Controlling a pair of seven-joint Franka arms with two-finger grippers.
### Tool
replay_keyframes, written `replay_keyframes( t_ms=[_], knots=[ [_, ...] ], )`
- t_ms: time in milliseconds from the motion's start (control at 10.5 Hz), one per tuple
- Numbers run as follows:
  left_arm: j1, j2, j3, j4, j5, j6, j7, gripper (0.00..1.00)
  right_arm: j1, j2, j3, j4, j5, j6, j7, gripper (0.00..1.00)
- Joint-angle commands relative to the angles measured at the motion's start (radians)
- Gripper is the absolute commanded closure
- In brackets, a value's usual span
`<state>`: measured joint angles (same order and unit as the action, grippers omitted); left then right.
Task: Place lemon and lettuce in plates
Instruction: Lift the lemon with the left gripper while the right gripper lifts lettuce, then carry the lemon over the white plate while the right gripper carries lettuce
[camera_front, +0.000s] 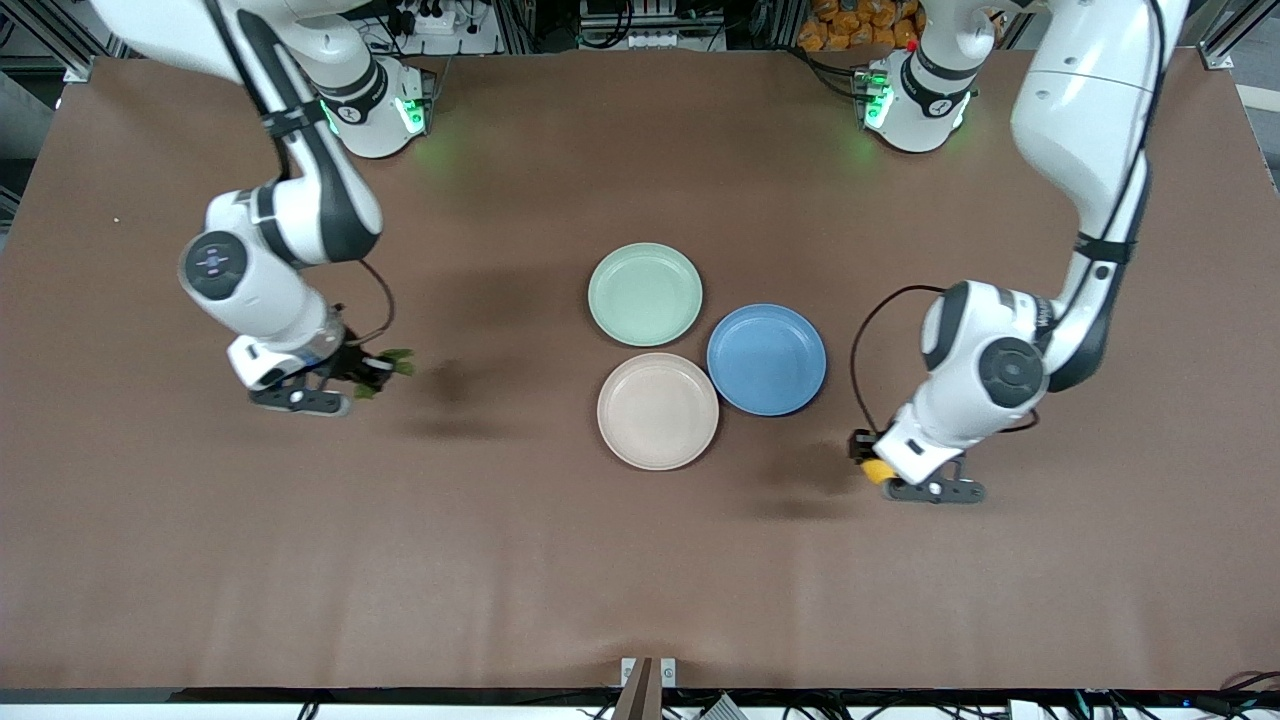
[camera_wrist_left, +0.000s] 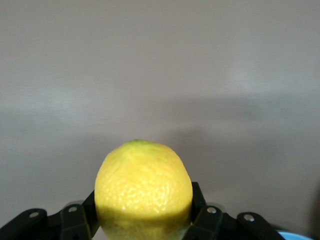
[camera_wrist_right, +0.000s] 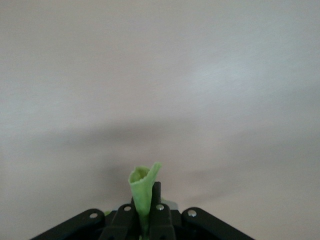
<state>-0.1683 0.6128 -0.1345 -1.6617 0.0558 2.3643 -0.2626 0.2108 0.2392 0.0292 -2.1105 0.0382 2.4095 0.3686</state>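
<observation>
My left gripper is shut on the yellow lemon and holds it above the bare table, beside the blue plate toward the left arm's end. The lemon fills the left wrist view between the black fingers. My right gripper is shut on the green lettuce above the table toward the right arm's end. The lettuce stands pinched between the fingers in the right wrist view. The mint green plate and the beige-white plate lie empty at the table's middle.
A blue plate lies empty beside the two plates, toward the left arm's end; its rim shows in the left wrist view. Brown table all around.
</observation>
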Motion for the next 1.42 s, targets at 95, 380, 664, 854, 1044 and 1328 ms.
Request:
replay_keyframes(
  t_ms=[95, 380, 664, 854, 1044, 1328],
  knots=[
    [-0.069, -0.005, -0.069, 0.039, -0.080, 0.000, -0.191, 1.00, 0.151, 0.006, 0.043, 0.018, 0.019, -0.013, 0.246, 0.92],
    [-0.112, 0.022, -0.122, 0.068, -0.096, 0.010, -0.293, 1.00, 0.243, 0.081, 0.076, 0.087, 0.017, -0.010, 0.407, 0.92],
    [-0.193, 0.068, -0.122, 0.083, -0.131, 0.111, -0.404, 1.00, 0.340, 0.210, 0.086, 0.220, 0.003, -0.012, 0.574, 0.91],
    [-0.240, 0.103, -0.122, 0.083, -0.131, 0.199, -0.460, 1.00, 0.403, 0.290, 0.086, 0.288, -0.001, -0.003, 0.648, 0.91],
    [-0.281, 0.148, -0.122, 0.086, -0.133, 0.294, -0.535, 0.95, 0.450, 0.310, 0.087, 0.296, 0.000, -0.001, 0.694, 0.91],
    [-0.303, 0.183, -0.114, 0.086, -0.125, 0.322, -0.570, 0.62, 0.492, 0.334, 0.124, 0.294, -0.001, -0.001, 0.759, 0.90]
  ],
)
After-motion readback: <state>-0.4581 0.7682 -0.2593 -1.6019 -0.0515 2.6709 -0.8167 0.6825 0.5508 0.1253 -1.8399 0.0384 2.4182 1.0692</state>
